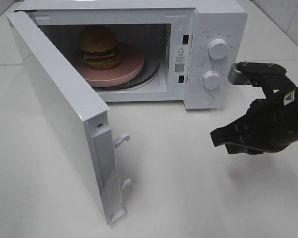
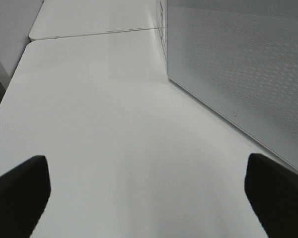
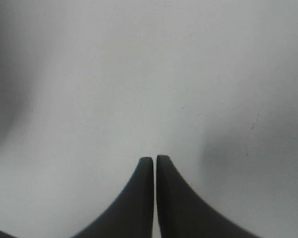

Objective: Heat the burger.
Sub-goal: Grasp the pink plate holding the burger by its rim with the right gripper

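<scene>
The small round burger with orange-brown bun and green and dark filling layers (image 1: 99, 47) sits on the round pink plate (image 1: 134, 67), inside the cavity of the white microwave oven (image 1: 221, 22). Its hinged white door (image 1: 59, 106) is wide open. Judged light, soft and loosely stacked: squeezing could shift the layers, so take hold by the stiff plate rim. The plate holds 1 item only. Right gripper (image 3: 155, 159), above the white worktop (image 1: 188, 193): 2 fingers (image 3: 139, 198) pressed together, nothing between. Left gripper (image 2: 146, 198), near the door: fingers spread wide, empty.
</scene>
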Motion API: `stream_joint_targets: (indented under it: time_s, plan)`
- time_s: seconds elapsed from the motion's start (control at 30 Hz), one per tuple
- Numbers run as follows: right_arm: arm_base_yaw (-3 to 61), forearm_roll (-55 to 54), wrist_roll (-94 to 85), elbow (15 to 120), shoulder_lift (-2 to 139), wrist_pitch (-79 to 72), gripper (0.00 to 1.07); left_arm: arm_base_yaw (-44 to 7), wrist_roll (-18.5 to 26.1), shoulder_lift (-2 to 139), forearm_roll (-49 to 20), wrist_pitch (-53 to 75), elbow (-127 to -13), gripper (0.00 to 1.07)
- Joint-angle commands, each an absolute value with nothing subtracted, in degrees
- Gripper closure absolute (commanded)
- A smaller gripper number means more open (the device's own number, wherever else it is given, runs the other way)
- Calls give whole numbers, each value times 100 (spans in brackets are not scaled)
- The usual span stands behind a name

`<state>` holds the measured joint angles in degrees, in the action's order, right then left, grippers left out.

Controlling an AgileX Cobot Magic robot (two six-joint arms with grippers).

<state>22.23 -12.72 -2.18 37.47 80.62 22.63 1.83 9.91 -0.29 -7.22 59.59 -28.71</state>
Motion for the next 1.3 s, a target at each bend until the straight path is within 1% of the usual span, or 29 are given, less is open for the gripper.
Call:
stream_joint_targets:
  time_s: [0.03,0.07,0.1,0.13,0.17,0.2,0.23,0.27,0.3,0.33,0.37,0.4,0.57,0.6,0.73,0.8,0.83,0.87,0.93,1.07,1.1,1.13,1.3]
  plan:
    - [2206,-997,-1203,4120,7998,2871,90,195,968,-132,-733,5930,-2853,6]
    - [2206,-997,-1203,4120,7998,2871,90,195,968,-132,-733,5930,-2853,6]
    - [2212,-957,-1684,4274,7998,2968,76,195,968,-132,-733,5930,-2853,6]
    - [2223,-951,-1902,4354,7998,3008,66,195,968,-132,-733,5930,-2853,6]
    - [2223,-951,-1902,4354,7998,3008,66,195,968,-132,-733,5930,-2853,6]
    - [2235,-951,-2246,4486,7998,3088,47,195,968,-132,-733,5930,-2853,6]
    - [2269,-928,-2424,4532,7998,3128,38,195,968,-132,-733,5930,-2853,6]
    - [2269,-928,-2424,4532,7998,3128,38,195,968,-132,-733,5930,-2853,6]
    - [2349,-842,-2974,4635,7998,3214,17,195,968,-132,-733,5930,-2853,6]
    - [2361,-842,-3295,4693,8016,3249,7,195,968,-132,-733,5930,-2853,6]
    - [2361,-842,-3295,4693,8016,3249,7,195,968,-132,-733,5930,-2853,6]
    - [2372,-859,-3930,4807,8039,3352,6,195,968,-132,-733,5930,-2853,6]
    - [2372,-831,-4990,5099,8233,3718,7,195,968,-132,-733,5930,-2853,6]
    - [2406,-808,-5460,5271,8359,3908,7,195,968,-132,-733,5930,-2853,6]
    - [2538,-665,-5976,5506,8549,4039,7,195,968,-132,-733,5930,-2853,6]
    - [2647,-647,-6566,5793,8789,4062,8,195,968,-132,-733,5930,-2853,6]
    - [2647,-647,-6566,5793,8789,4062,8,195,968,-132,-733,5930,-2853,6]
    - [2733,-647,-6979,6033,8967,4079,8,195,968,-132,-733,5930,-2853,6]
    - [2779,-647,-7168,6131,9058,4079,8,195,968,-132,-733,5930,-2853,6]
    - [2974,-791,-7575,6772,9649,3787,9,195,968,-132,-733,5930,-2853,6]
    - [2974,-791,-7575,6772,9649,3787,9,195,968,-132,-733,5930,-2853,6]
    - [3048,-779,-7609,7087,9884,3827,10,195,968,-132,-733,5930,-2853,6]
    - [3214,-779,-8044,7609,10342,3873,10,195,968,-132,-733,5930,-2853,6]
